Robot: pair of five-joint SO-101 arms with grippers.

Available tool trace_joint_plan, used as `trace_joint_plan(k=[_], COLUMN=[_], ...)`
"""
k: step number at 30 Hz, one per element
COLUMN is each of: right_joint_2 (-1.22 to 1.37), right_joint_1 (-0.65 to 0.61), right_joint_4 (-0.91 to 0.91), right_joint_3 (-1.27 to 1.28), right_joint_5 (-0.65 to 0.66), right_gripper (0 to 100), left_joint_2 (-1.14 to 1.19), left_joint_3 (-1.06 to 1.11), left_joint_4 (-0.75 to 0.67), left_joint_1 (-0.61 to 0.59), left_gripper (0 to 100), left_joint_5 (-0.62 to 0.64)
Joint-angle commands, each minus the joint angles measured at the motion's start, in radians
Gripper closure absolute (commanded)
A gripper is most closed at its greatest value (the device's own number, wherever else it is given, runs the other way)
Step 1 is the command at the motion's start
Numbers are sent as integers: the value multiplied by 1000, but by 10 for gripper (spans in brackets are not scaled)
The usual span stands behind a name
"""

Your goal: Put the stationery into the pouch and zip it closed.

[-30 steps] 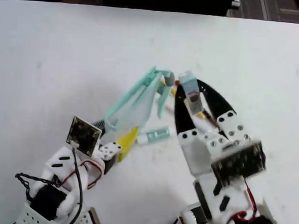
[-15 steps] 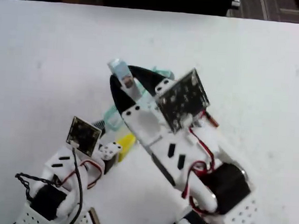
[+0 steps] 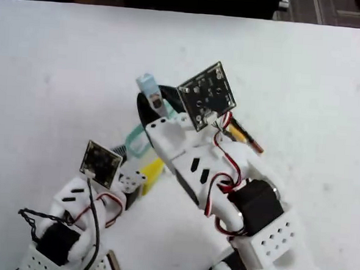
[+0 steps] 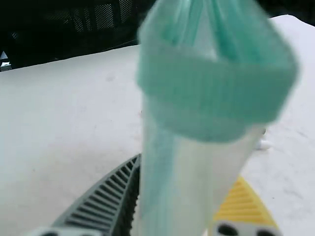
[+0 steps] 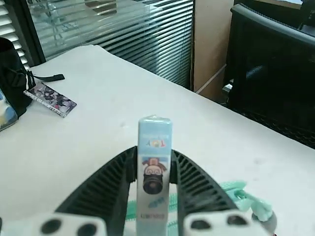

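While the left pincer (image 4: 174,206) was closed on the mint-green translucent zip pouch (image 4: 197,128), the pouch's contents could not be told. The right pincer (image 5: 154,156) gripped a light-blue rectangular stick (image 5: 155,172) near the pouch. The stick's long axis ran along the fingers, with its free end pointing away from the arms across the white table (image 3: 62,60).

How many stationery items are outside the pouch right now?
At least 3: a pale blue stick clamped in the right pincer above the pouch, and a yellow-orange item and a dark pen with a red-brown end on the table beside that arm. Others may lie hidden under it.
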Motion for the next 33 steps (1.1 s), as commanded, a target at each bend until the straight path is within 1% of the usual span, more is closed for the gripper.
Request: trace_joint_plan(k=[1, 6, 11, 18, 22, 26, 29, 31, 33], right_joint_2=[10, 47, 101, 160, 97, -33, -122, -139, -139], right_joint_1=[12, 13, 10, 8, -4, -7, -7, -7, -7], right_joint_4=[-24, -47, -157, -166, -165, -165, -145, -107, -79], right_joint_3=[-2, 9, 9, 37, 112, 213, 239, 235, 236], right_joint_5=[-3, -3, -11, -12, -12, -6, -3, 6, 31], right_gripper=[981, 981, 981, 981, 981, 981, 977, 943, 853], left_joint_2=[-4, -4, -4, -4, -4, -4, -4, -4, -4], left_joint_3=[-55, -55, -60, -60, -60, -54, -54, -52, -49], left_joint_4=[3, 3, 3, 3, 3, -20, -29, -29, -32], left_joint_1=[-10, -10, -10, -12, -15, -50, -51, -47, -47], left_gripper=[782, 782, 781, 781, 781, 781, 781, 782, 782], left_joint_5=[0, 0, 0, 0, 0, 0, 0, 0, 0])
